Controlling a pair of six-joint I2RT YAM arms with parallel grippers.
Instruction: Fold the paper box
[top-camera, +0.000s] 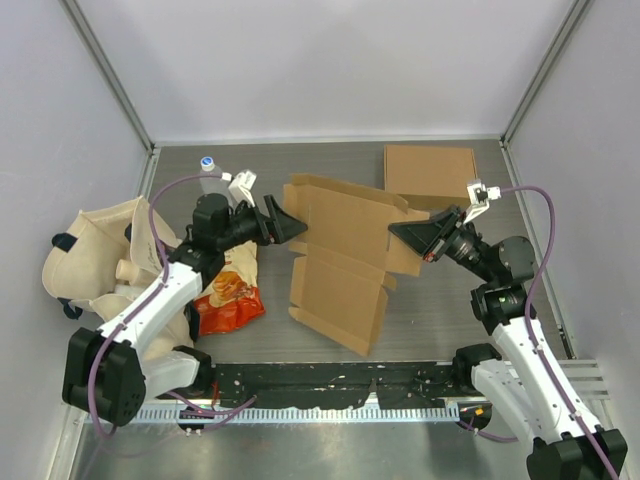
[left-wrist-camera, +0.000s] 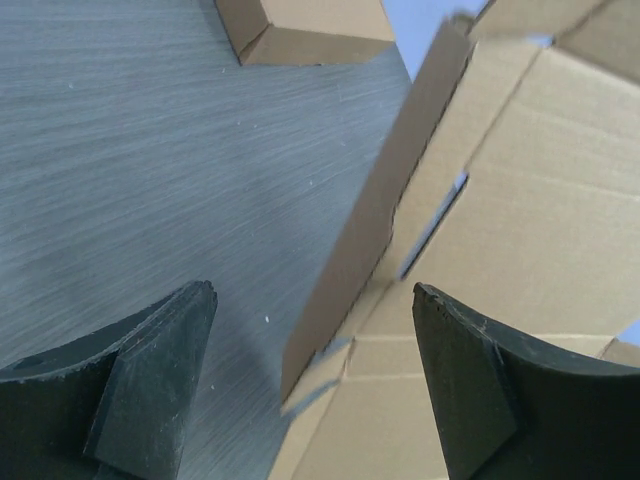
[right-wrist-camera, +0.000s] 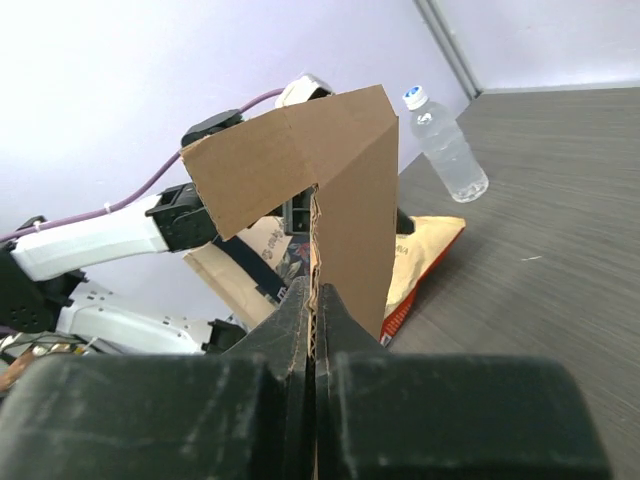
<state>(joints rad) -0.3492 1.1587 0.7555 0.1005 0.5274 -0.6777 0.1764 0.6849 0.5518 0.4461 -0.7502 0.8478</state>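
Held raised: paper box (top-camera: 340, 265), brown cardboard, at the centre of the bench (top-camera: 450, 320) in the top view (12 o'clock taken as the far edge, 6 o'clock as the arm bases).
Box panels: near panel hanging in the air toward 6 o'clock; far panel lifted and tilted toward 12 o'clock, with loose flaps along its edges.
Box right side: flap at 3 o'clock pinched by the right end effector (top-camera: 400, 232); seen from the right wrist as a folded corner rising straight up.
Right end effector: pressed together on that flap, cardboard sandwiched edge-on between two black fingers (right-wrist-camera: 275, 345); pointing toward 9 o'clock.
Box left side: raised edge at 9 o'clock sitting inside the gap of the left end effector (top-camera: 290, 228).
Left end effector: spread wide, pointing toward 3 o'clock, one finger on either side of the box edge; contact with the cardboard not clear from the left wrist view.
Flat carton (top-camera: 430, 172): same brown cardboard, lying flat at 1 o'clock beyond the box; touching or apart, cannot tell.
Water bottle (top-camera: 210, 172): clear, blue-and-white cap, upright at 11 o'clock.
Snack bag (top-camera: 232, 295): orange-red, flat at 8 o'clock, just beside the left arm.
Cloth bag (top-camera: 105, 250): cream, slumped at 9 o'clock by the left wall.
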